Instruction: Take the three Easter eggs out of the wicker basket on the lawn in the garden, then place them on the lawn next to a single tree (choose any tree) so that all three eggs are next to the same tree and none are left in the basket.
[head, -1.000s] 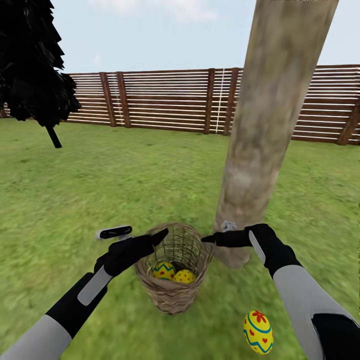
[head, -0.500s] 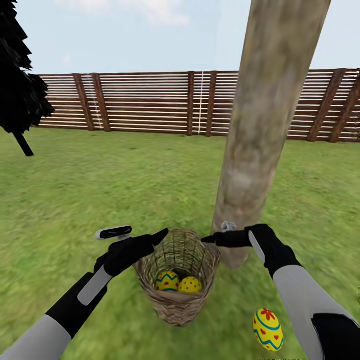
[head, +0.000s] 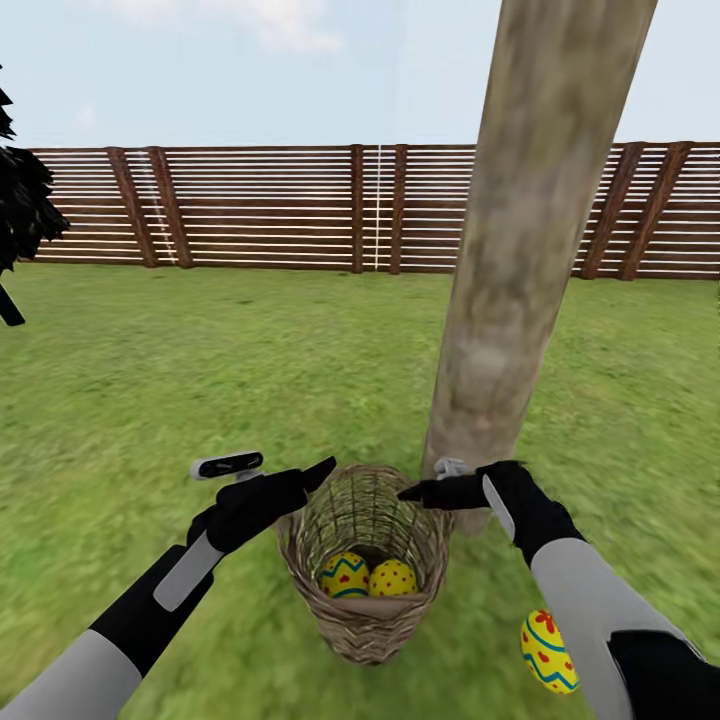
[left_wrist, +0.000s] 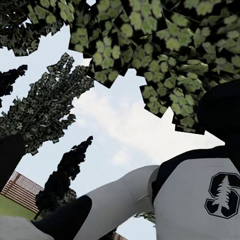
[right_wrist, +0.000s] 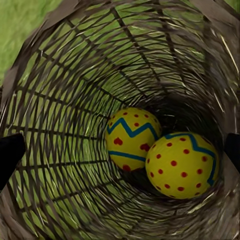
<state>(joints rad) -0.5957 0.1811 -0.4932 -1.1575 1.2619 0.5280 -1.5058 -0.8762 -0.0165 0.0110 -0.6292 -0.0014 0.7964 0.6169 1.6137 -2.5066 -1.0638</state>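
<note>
The wicker basket (head: 365, 600) stands on the lawn (head: 200, 380) at the foot of the thick pale tree (head: 515, 260). Two yellow Easter eggs lie in its bottom: a zigzag one (head: 345, 575) (right_wrist: 131, 137) and a red-dotted one (head: 392, 577) (right_wrist: 182, 165). The third egg (head: 546, 652) lies on the grass near the trunk, partly behind my right forearm. My right gripper (head: 432, 480) (right_wrist: 120, 152) hovers open over the basket's mouth, pointing in at the eggs. My left gripper (head: 275, 468) is open beside the basket's other rim, holding nothing.
A brown slatted fence (head: 270, 210) closes the garden at the back. A black-foliaged tree (head: 18, 215) stands far left. Open grass spreads left of and behind the basket. Leafy crowns (left_wrist: 165, 45) and sky show in the left wrist view, plus my own torso (left_wrist: 200, 200).
The head camera has turned, so fence and black tree slid left in the picture. My right gripper has dropped slightly toward the basket's mouth. The left arm holds its pose.
</note>
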